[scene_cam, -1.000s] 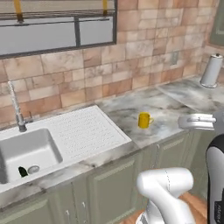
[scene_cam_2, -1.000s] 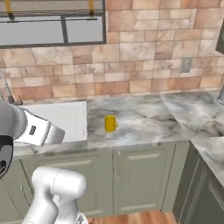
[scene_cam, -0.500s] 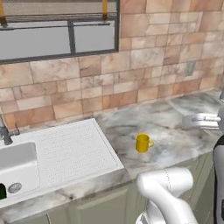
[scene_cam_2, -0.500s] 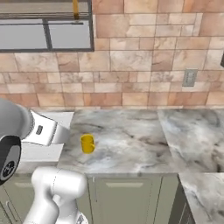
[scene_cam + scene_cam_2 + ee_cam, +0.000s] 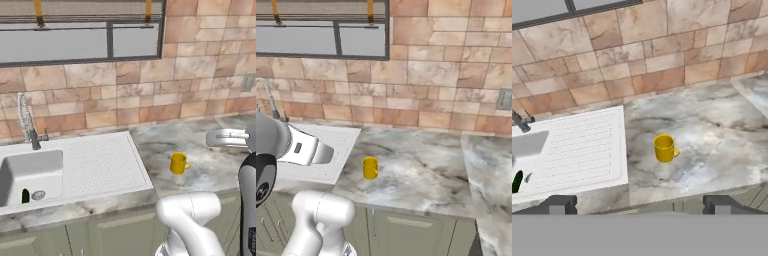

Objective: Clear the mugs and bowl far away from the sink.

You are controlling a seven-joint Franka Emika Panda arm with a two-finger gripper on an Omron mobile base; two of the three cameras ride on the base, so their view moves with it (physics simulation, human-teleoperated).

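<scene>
One yellow mug (image 5: 178,163) (image 5: 370,168) (image 5: 664,148) stands upright on the marble counter, a little to the right of the drainboard of the white sink (image 5: 102,160) (image 5: 338,150) (image 5: 582,150). Its handle points right in the hand view. My gripper (image 5: 640,205) is open with nothing between its fingertips (image 5: 562,204). It hovers in front of the counter's edge, looking down at the mug from a distance. The bowl is out of view.
A chrome spring faucet (image 5: 27,122) stands behind the basin, and a small dark green thing (image 5: 25,196) lies in the basin. The brick wall with an outlet (image 5: 504,99) closes the back. Bare marble counter (image 5: 426,175) stretches right of the mug.
The whole picture has shifted because the base drove, so the cameras moved. The mug keeps its place beside the drainboard. The gripper stays open.
</scene>
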